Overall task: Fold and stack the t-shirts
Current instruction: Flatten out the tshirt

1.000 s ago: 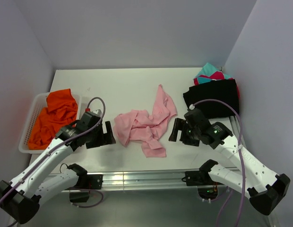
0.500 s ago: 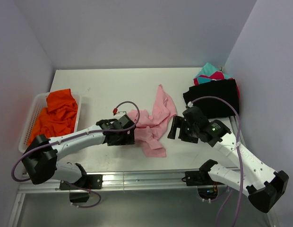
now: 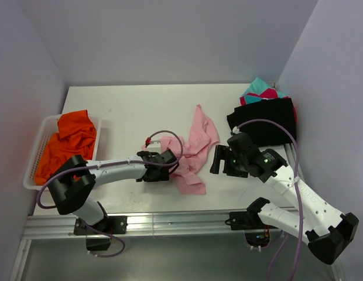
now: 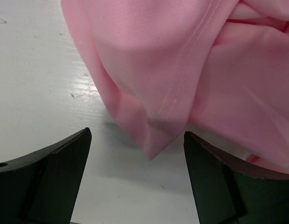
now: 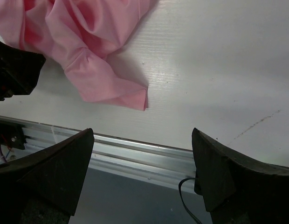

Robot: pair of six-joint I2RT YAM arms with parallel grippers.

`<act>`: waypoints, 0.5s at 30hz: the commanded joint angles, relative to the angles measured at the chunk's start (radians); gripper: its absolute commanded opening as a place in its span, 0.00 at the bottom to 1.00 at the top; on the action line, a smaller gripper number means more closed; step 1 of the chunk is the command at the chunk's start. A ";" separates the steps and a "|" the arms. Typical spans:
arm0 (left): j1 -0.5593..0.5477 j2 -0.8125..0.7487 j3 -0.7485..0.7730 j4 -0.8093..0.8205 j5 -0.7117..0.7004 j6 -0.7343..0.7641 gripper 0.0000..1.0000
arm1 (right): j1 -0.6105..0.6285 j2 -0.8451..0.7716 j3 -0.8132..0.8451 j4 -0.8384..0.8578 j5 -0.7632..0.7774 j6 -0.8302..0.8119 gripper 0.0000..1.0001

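Note:
The light pink t-shirt (image 3: 196, 140) lies crumpled at the table's middle. My left gripper (image 3: 171, 168) is low over its near-left part, open. In the left wrist view a hemmed pink fold (image 4: 158, 84) points down between the two spread fingers (image 4: 51, 177), and the gripper (image 4: 137, 156) holds nothing. My right gripper (image 3: 216, 160) is open and empty just right of the shirt. Its wrist view shows the shirt's near corner (image 5: 112, 91) ahead of the gripper (image 5: 142, 154). An orange t-shirt (image 3: 69, 143) fills the basket. A black t-shirt (image 3: 264, 120) lies on magenta and teal ones (image 3: 257, 89) at the back right.
The white mesh basket (image 3: 36, 153) stands at the left edge. A metal rail (image 3: 181, 221) runs along the table's near edge, also in the right wrist view (image 5: 149, 156). Walls close in the back and both sides.
My left arm has swung right from beside the basket, stretching low across the table until its gripper reached the pink shirt's near-left part. The right arm has barely moved.

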 commanded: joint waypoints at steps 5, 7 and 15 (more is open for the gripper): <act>-0.051 0.067 0.101 -0.022 -0.096 -0.038 0.86 | 0.000 0.011 0.056 -0.020 0.040 -0.047 0.93; -0.054 0.089 0.119 -0.032 -0.110 -0.047 0.83 | -0.002 0.002 0.045 -0.018 0.040 -0.045 0.93; -0.059 0.171 0.130 -0.037 -0.124 -0.057 0.76 | -0.008 -0.027 0.017 -0.031 0.047 -0.062 0.93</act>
